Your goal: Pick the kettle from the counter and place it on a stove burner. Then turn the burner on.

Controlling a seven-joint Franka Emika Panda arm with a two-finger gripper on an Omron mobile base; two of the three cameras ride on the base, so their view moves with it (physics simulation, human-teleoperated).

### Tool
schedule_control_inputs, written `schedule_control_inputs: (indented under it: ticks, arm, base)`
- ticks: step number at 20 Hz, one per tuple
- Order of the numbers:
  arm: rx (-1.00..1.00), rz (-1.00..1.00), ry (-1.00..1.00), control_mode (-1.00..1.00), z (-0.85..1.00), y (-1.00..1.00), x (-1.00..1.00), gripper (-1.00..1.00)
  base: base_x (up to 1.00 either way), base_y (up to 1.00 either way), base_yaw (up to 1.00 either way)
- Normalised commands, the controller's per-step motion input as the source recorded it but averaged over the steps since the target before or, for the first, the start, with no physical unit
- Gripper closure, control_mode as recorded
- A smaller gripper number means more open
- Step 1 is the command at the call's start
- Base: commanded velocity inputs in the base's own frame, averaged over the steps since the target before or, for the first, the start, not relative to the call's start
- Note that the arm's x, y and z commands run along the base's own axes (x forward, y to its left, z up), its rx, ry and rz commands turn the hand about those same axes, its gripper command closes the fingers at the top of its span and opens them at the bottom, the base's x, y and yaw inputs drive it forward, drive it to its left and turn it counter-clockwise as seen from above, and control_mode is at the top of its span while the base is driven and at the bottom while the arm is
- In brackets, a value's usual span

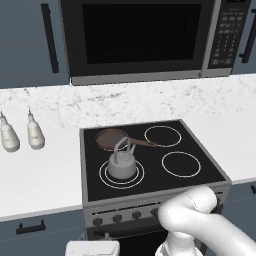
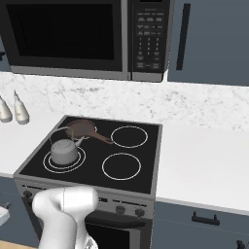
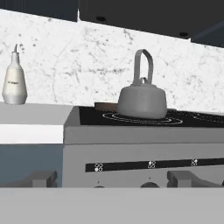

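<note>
One kettle (image 1: 121,165), small, squat, grey metal, standing upright inside the double-ringed stove burner (image 1: 105,178) at the front left of the black cooktop; tall arched wire handle up, knobbed lid on, short spout toward the brown frying pan (image 1: 111,138) just behind it. Placement step judged done; burner control judged the item left. Handling, as a judgement: rigid and smooth, likely slippery on the rounded body and too wide there for two fingers; modest weight for its size, more if filled, contents not visible. Best hold: top of the handle arch, thin enough to pinch and centred over the body, though free to swing under a loose grip. Position relative to the gripper, judged from the hand view: kettle (image 3: 142,99) ahead and higher, well apart, seen from just above cooktop level, slightly to the right of the line of sight. Nearer and lower: stove front with its row of knobs (image 1: 117,218) under a dark strip of markings, directly ahead. Further off to the left, on the white marbled counter (image 1: 40,175): two white bottles (image 1: 35,132). Gripper state: cannot tell, fingertips not made out; nothing seen held.
</note>
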Motion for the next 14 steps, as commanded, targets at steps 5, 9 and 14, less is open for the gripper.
schedule_control_inputs:
  ticks: [5,9,14]
  arm:
    - [0.0,0.02,-0.02,-1.0,-0.1,-0.2,0.31,-1.0]
    - [0.0,0.1,0.0,-1.0,-0.13,-0.36,0.26,-1.0]
    - [0.0,0.12,-0.01,-1.0,-0.21,-0.14,0.01,-1.0]
  base:
    - [0.0,0.0,0.0]
    - [0.0,0.0,0.0]
    - [0.0,0.0,0.0]
